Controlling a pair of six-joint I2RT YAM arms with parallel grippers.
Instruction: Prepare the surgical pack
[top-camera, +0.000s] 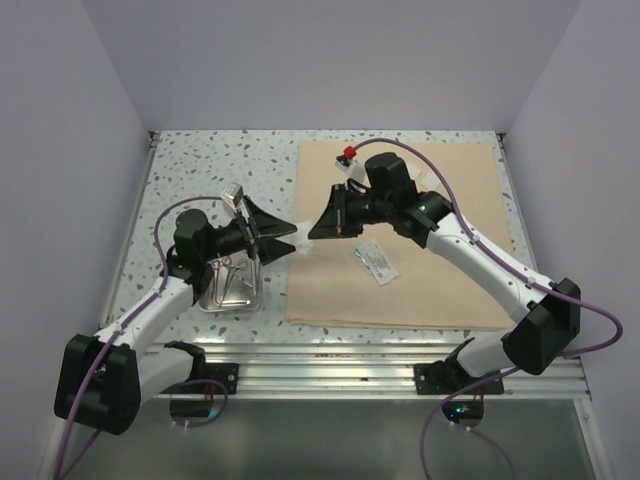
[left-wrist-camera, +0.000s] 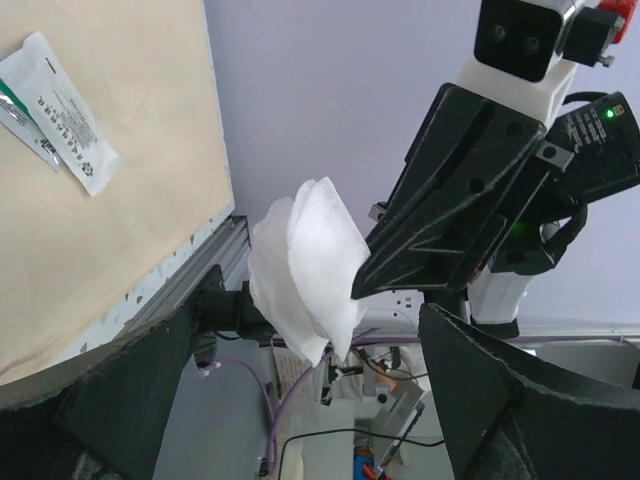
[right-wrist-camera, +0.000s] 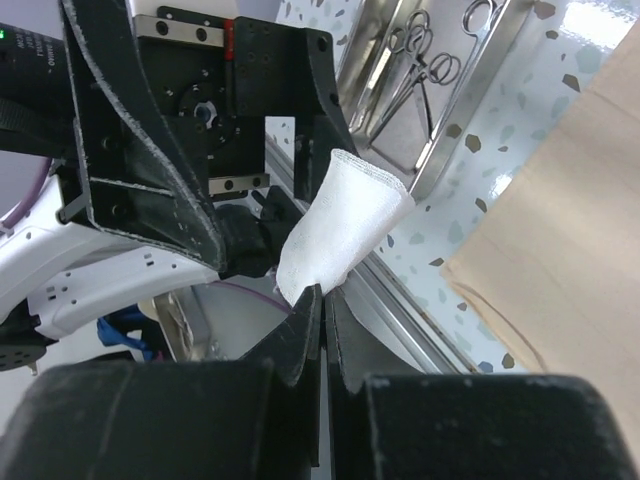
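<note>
The right gripper (right-wrist-camera: 322, 300), pressed together, pinches folded white gauze squares (right-wrist-camera: 345, 225) in the air above the left edge of the big beige cloth (top-camera: 430, 290). The left gripper (top-camera: 293, 238) stands spread wide around them, clear of the gauze. A shiny rectangular steel tray (top-camera: 258, 288) sits by the front-left edge of the speckled table (top-camera: 200, 170), and a small clear packet (top-camera: 377, 262) lies mid-cloth.

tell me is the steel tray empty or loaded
Loaded: the steel tray has ring-handled instruments lying inside it, clearest in the right wrist view.

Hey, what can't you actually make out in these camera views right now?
Gauze: layer count unclear, folded together in both wrist views; left hand and right hand mostly cover it from above.
Instruments: cut by the right wrist view's top edge; tiny from above.
Packet: print too small; left wrist view's edge crops it.
</note>
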